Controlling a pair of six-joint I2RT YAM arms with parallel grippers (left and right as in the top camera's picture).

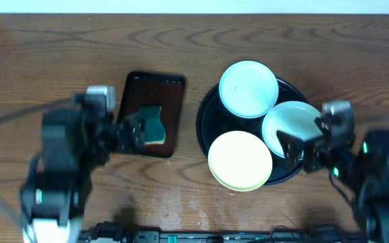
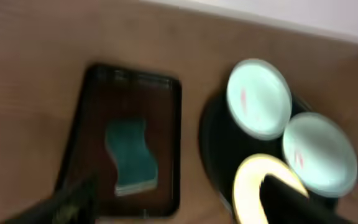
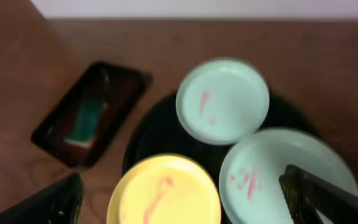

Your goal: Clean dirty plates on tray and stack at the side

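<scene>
Nearest my end of the large round glossy black tray (image 1: 204,128) lies the pale yellow round plate (image 1: 240,160), on the tray's near rim, with a reddish streak across it. My right claw (image 1: 299,138) hangs over the tray's right side, above the nearer pale mint-white plate (image 1: 290,125). Its fingers are spread wide and holding nothing. That plate has red smears too.

Left of the black tray sits the smaller rectangular dark brown tray (image 1: 171,94), and the teal wavy-edged sponge (image 1: 157,128) lies flat in it. My left claw (image 1: 135,131) is just beside the sponge on the side away from the black tray. It is also spread and empty. At the black tray's far rim lies the second pale mint-white plate (image 1: 248,88), marked red as well. All three plates are on the tray, and none is stacked on the wooden desk (image 1: 59,54).

I judge the step in hand to be fetching the sponge. I would centre the left claw over the sponge's narrow waist and drop until the tips nearly meet the brown tray floor. Closing across the short width should make the foam compress evenly. The right claw should pinch its mint plate by the rim facing outward from the black tray, keeping clear of the yellow plate, so that the wiping does not push it about.
</scene>
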